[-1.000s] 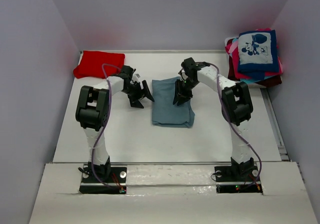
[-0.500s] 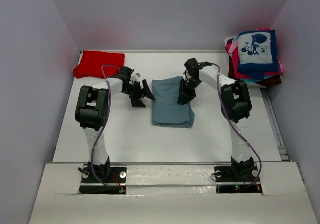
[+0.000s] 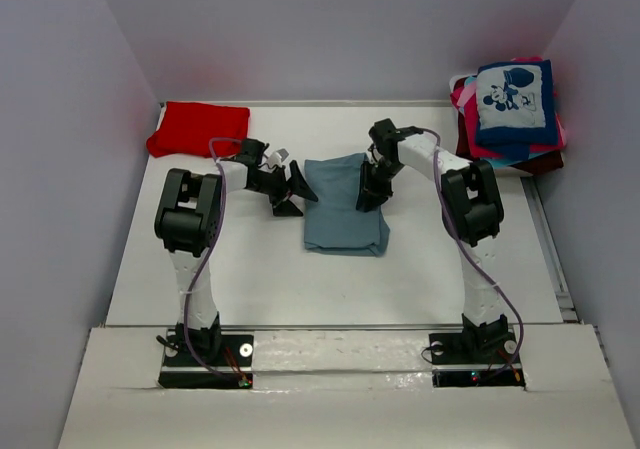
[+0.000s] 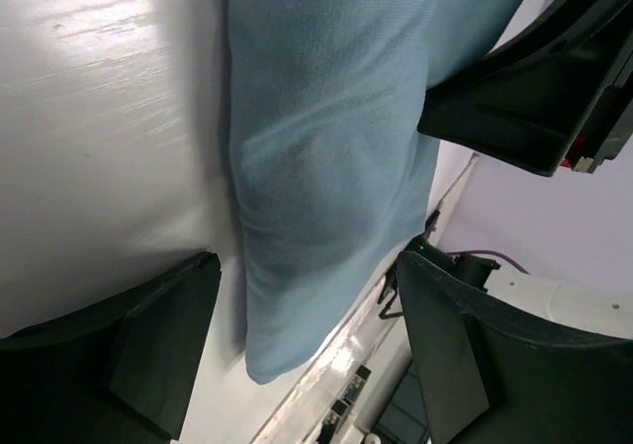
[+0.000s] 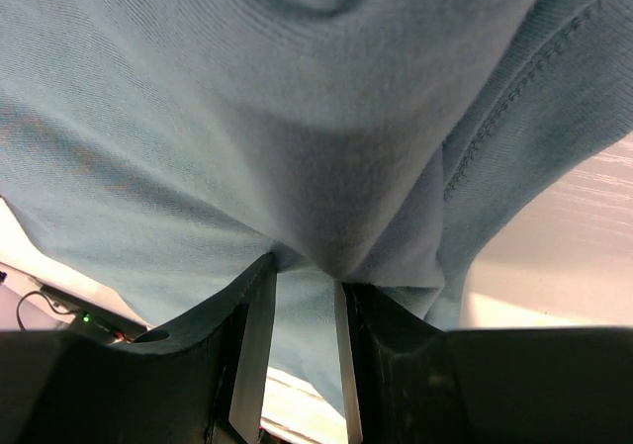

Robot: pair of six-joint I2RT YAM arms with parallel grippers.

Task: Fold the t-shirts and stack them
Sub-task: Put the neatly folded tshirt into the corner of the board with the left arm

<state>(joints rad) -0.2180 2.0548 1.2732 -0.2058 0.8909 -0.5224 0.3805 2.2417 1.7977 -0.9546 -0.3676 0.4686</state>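
Right gripper (image 5: 307, 278): fingers (image 5: 247, 350) nearly together, clamped on a bunched fold of the grey-blue tee (image 5: 247, 118). A stitched hem runs just right of the pinch. The top view puts this gripper (image 3: 364, 197) on the tee's right edge, toward its back end, with the arm reaching in from the right.

Left gripper (image 4: 307, 266): released, jaws spread wide, holding nothing. The tee's (image 4: 326, 167) left edge lies in the gap between the two fingers (image 4: 158, 350), just beside one of them. Can't tell if either pad touches cloth. Bare table (image 4: 99, 118) shows on the other side of that edge. The right gripper (image 4: 539, 93) is visible across the tee in the same view. From above, the left gripper (image 3: 300, 197) sits at the tee's left edge, roughly opposite the right one.

Grey-blue tee (image 3: 345, 219): folded to a narrow rectangle, lying on the table (image 3: 250, 269) mid-workspace between the arms, long side running front to back.

Red tee (image 3: 198, 127): folded, back-left corner, well apart from both grippers.

Stack (image 3: 510, 134): back-right corner. Navy tee (image 3: 515, 97) with cartoon-mouse print on top, pink and teal edges under it, maroon at the bottom.
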